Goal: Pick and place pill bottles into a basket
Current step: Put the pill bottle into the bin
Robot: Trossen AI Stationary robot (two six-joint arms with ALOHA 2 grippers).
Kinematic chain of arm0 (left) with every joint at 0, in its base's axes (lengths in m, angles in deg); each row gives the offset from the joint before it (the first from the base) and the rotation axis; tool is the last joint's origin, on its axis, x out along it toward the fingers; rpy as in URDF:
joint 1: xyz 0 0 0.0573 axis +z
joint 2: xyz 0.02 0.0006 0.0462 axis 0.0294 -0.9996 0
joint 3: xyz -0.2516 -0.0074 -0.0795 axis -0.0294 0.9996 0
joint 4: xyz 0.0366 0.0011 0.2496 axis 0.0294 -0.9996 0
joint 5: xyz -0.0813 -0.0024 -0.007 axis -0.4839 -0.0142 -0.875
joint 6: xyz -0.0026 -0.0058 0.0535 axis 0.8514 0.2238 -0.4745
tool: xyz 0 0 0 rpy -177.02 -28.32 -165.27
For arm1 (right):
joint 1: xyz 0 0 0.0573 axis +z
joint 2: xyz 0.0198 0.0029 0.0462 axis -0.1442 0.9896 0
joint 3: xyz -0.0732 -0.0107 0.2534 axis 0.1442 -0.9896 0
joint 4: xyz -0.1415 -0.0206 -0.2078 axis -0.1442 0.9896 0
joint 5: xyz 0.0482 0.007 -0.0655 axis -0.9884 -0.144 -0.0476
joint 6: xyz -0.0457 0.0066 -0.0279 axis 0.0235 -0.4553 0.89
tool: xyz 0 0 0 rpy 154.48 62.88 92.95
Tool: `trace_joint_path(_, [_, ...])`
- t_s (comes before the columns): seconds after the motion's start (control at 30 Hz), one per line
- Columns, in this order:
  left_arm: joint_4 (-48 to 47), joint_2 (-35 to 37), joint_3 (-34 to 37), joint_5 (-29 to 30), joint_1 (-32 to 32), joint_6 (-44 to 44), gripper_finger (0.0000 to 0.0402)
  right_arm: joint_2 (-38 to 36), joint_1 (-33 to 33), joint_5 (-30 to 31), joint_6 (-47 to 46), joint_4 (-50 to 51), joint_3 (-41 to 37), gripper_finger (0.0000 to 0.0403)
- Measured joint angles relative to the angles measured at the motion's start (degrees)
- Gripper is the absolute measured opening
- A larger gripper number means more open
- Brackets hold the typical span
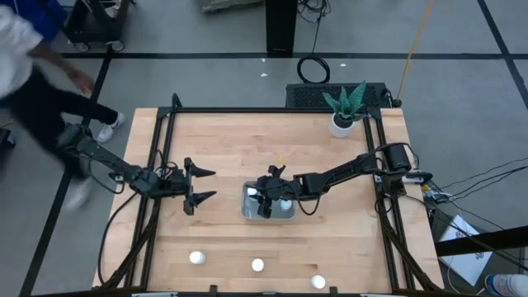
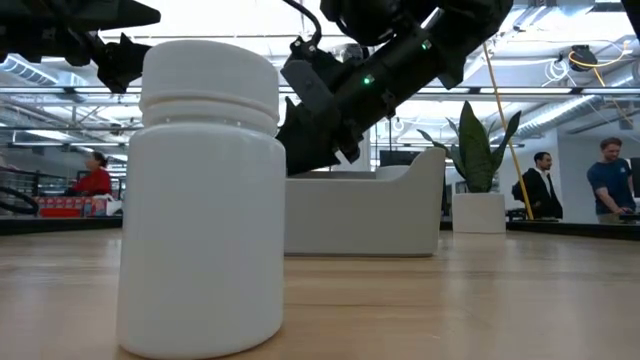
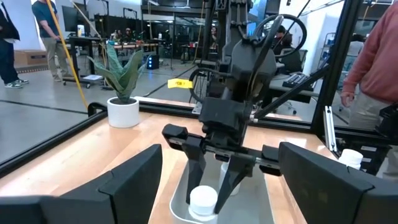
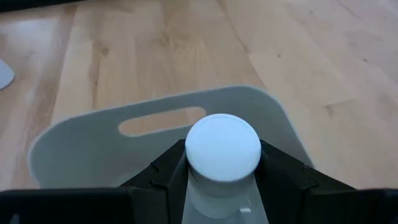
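The pale grey basket sits at the table's middle. My right gripper reaches down into it and is shut on a white pill bottle. A second bottle lies in the basket behind the gripper. Three more bottles stand upright on their bases along the near edge; the middle one fills the low view. My left gripper hangs open and empty just left of the basket, pointing at it. My right gripper pinches the bottle at its cap and neck between its two fingers, one on each side. The fingers slant down from the table's right side. The bottle stands upright inside the basket; whether its base touches the basket's floor I cannot tell.
A white pot with a green plant stands at the far right corner. A black frame runs along the table's edges. A person moves past the far left corner. Bare wood lies between the basket and the near bottles.
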Motion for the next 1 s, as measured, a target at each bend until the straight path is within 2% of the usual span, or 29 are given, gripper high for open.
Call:
trace_joint_path(0.5, [-0.4, 0.0, -0.1, -1.0, 0.0, 0.6, 0.0324, 2.7, -0.7, -0.3, -0.1, -1.9, 0.1, 0.0144])
trace_joint_path(0.8, [-0.4, 0.0, -0.1, -1.5, 0.0, 0.7, 0.0324, 2.7, -0.5, -1.7, 0.9, -2.8, 0.0, 0.0211])
trace_joint_path(1.0, [-0.4, 0.0, -0.1, -1.5, 0.0, 1.0, 0.0324, 2.4, -0.2, -0.4, 1.6, -4.0, 0.0, 0.0236])
